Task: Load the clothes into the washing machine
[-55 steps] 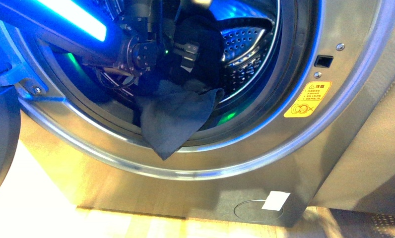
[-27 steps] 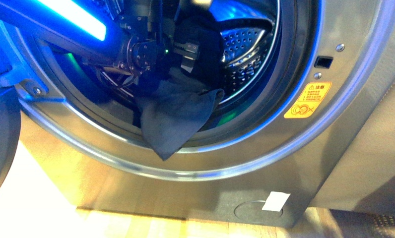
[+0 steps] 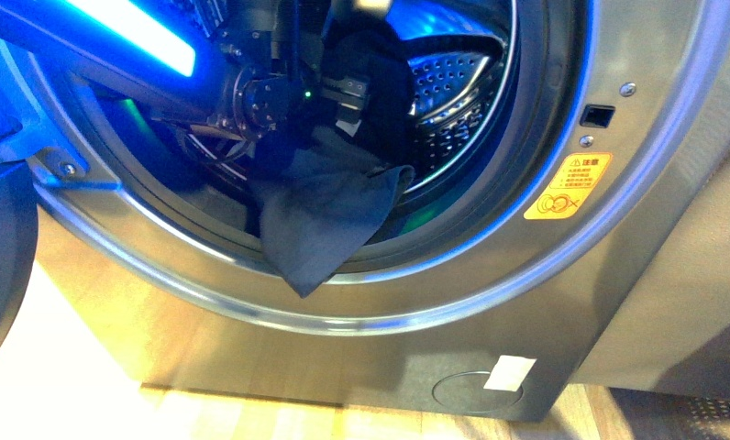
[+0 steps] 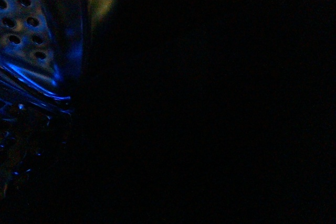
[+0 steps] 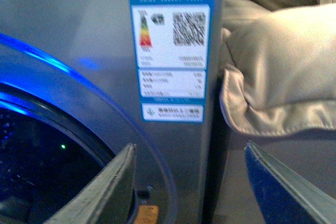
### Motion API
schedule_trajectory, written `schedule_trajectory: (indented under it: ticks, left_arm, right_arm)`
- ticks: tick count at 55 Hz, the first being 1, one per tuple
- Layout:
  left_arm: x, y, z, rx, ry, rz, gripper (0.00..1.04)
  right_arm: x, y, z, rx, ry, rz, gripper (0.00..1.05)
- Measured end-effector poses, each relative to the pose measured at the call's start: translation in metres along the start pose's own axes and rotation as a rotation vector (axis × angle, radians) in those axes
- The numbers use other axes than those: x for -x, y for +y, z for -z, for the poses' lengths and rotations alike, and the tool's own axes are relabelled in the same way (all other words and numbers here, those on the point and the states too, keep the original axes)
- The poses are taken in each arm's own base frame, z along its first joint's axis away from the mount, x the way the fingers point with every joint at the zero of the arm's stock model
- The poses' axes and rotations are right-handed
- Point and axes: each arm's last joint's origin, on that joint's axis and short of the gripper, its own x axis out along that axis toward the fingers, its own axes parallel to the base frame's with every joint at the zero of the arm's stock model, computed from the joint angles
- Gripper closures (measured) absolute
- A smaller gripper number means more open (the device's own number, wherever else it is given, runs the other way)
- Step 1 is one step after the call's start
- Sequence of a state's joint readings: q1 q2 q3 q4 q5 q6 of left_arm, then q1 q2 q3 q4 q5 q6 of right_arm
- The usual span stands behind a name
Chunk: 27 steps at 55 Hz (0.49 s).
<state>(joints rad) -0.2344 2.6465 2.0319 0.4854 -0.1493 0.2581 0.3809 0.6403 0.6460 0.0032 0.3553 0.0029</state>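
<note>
Loading step: the left fingers (image 3: 345, 90) sit inside the washing machine (image 3: 636, 275) against the clothes (image 3: 329, 220), their grip impossible to tell. The hanging corner probably needs pushing in next. The right fingers (image 5: 107, 190) are apart.

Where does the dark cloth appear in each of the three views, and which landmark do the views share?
Front view: the cloth hangs over the lower lip of the washer's opening, left of centre.
Left wrist view: the picture is mostly dark, probably the cloth up close, with the drum's perforated wall at the upper left.
Right wrist view: the cloth is not in it.
Shared landmark: the silver door ring, seen in the front and right wrist views.
</note>
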Motion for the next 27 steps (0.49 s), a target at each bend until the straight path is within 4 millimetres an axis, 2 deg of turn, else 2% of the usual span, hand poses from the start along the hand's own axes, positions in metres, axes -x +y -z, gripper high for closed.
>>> schedule_trajectory:
  ticks: [9,21,24,27]
  left_arm:
    - [0.0,0.0,0.0,0.0,0.0,0.001,0.07]
    - [0.0,0.0,0.001,-0.001,0.003,0.002,0.07]
    - [0.0,0.0,0.002,-0.004,0.011,0.005,0.07]
    - [0.001,-0.002,0.007,-0.004,0.023,0.014,0.07]
  right_arm:
    - [0.007,-0.014,0.036,0.002,0.004,0.018,0.67]
    - [0.015,-0.025,0.071,0.003,0.009,0.016,0.99]
    - [0.017,-0.027,0.078,0.007,0.012,0.018,1.03]
    - [0.018,-0.029,0.084,0.006,0.014,0.019,1.02]
